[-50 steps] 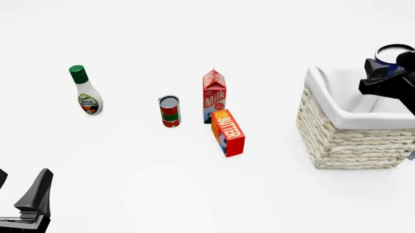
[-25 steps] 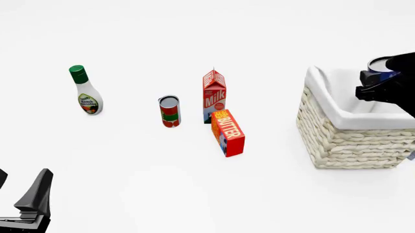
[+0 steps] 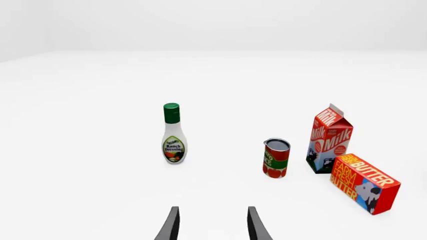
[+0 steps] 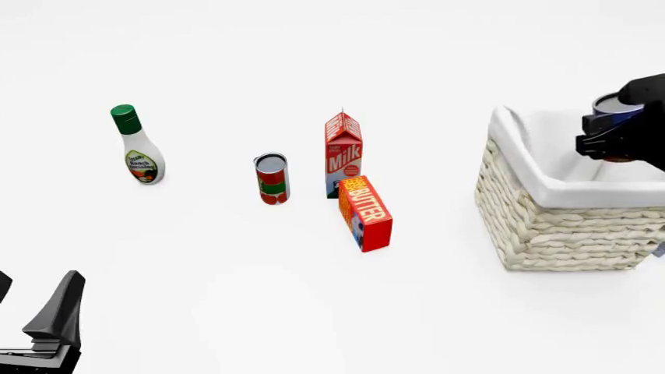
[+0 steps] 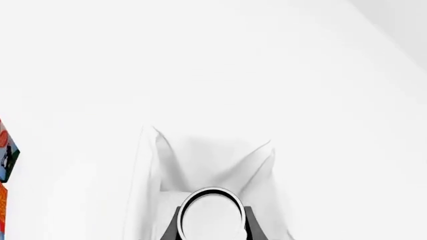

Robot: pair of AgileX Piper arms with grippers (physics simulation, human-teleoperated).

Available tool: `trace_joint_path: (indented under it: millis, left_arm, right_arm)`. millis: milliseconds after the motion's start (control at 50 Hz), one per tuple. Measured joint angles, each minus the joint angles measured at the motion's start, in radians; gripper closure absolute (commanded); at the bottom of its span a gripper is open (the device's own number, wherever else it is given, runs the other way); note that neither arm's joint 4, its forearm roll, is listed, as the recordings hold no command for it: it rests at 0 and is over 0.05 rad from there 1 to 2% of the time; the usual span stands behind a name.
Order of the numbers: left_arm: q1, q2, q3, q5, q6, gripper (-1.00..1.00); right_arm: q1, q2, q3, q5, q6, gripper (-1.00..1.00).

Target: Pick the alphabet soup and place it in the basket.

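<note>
The alphabet soup point(image 4: 613, 104) is a small can with a blue upper label. It hangs over the inside of the basket point(image 4: 561, 226), a cream wicker one whose white cloth lining point(image 5: 200, 160) is folded over the rim. My right gripper point(image 4: 621, 134) is shut on the can. In the right wrist view the can's silver-white top point(image 5: 212, 214) sits between two dark fingers point(image 5: 169, 231), with the lining below it. The can's middle part is partly hidden by the gripper. My left gripper point(image 4: 47, 327) stands open and holds nothing at the near left corner; its fingertips point(image 3: 172, 225) are far from everything.
A ranch dressing bottle point(image 4: 136, 146) stands at the left. A red-and-green can point(image 4: 272, 179), a milk carton point(image 4: 344, 153) and a butter box point(image 4: 366, 213) are grouped in the middle, left of the basket.
My right gripper has come down with the can towards the inside of the basket, drifting slightly right. The left arm and the other objects have not moved.
</note>
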State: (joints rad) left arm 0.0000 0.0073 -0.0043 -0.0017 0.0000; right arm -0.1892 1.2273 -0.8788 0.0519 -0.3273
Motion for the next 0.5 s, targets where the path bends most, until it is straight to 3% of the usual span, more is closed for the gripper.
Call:
trace_joint_path:
  millis: [500]
  left_arm:
    - [0.000,0.000,0.000,0.000,0.000,-1.00]
  right_arm:
    - [0.001,0.135,-0.088,0.059,-0.050,1.00]
